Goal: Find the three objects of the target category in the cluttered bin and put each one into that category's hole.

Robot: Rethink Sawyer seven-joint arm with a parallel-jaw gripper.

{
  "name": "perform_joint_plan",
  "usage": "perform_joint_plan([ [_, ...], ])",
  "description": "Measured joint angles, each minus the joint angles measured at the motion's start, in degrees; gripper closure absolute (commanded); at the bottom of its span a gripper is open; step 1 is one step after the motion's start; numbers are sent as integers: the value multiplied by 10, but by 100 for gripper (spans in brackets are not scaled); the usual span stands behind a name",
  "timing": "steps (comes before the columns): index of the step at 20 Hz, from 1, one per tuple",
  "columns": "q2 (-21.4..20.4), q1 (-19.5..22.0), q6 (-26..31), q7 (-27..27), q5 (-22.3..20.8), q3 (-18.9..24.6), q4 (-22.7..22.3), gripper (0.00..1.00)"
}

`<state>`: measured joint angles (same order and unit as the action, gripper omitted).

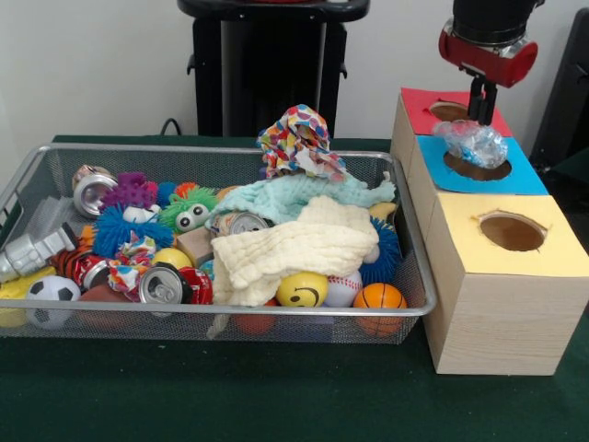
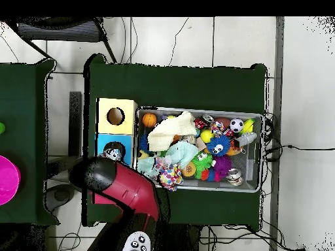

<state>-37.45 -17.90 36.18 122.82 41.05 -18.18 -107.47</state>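
Nearest in the front view, along the front wall of the bin (image 1: pixel 276 319), lie a soccer ball (image 1: pixel 51 295), a drink can (image 1: pixel 161 284) with its silver top facing out, a yellow smiley ball (image 1: pixel 302 289), a baseball (image 1: pixel 343 289) and a small basketball (image 1: pixel 379 299). Just behind them a cream cloth (image 1: pixel 294 253) is draped across the middle, and a mint-green cloth (image 1: pixel 304 198) lies behind it, touching it. To that view's left sit a blue fuzzy toy (image 1: pixel 115 228), a purple fuzzy toy (image 1: pixel 131 191), a green fuzzy toy with eyes (image 1: pixel 189 208) and a second can (image 1: pixel 92 191) near the back corner. A multicoloured patterned cloth (image 1: pixel 296 140) stands up against the rear rim.

Beside the bin stands the pale wooden box (image 1: pixel 488 322), touching the bin's side. Its yellow-surround hole (image 1: pixel 512 231) is nearest the camera, the blue-surround hole (image 1: pixel 477 167) is in the middle, and the red-surround hole (image 1: pixel 448 111) is farthest.

My claw (image 1: pixel 480 109) hangs straight down over the blue-surround hole, fingers drawn close together and pinching the top of a crinkly clear plastic bottle (image 1: pixel 471 143) with blue on it. The bottle dangles just above that hole, its lower end at the rim. From overhead the bottle (image 2: pixel 113 153) shows over the blue square, with my red and black arm (image 2: pixel 121 186) reaching in from the bottom
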Motion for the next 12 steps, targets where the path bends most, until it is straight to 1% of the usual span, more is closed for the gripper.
perform_joint_plan([
  [7,-5,0,-2,0,1,3,-9,100],
  [12,-7,0,-13,0,1,3,-12,100],
])
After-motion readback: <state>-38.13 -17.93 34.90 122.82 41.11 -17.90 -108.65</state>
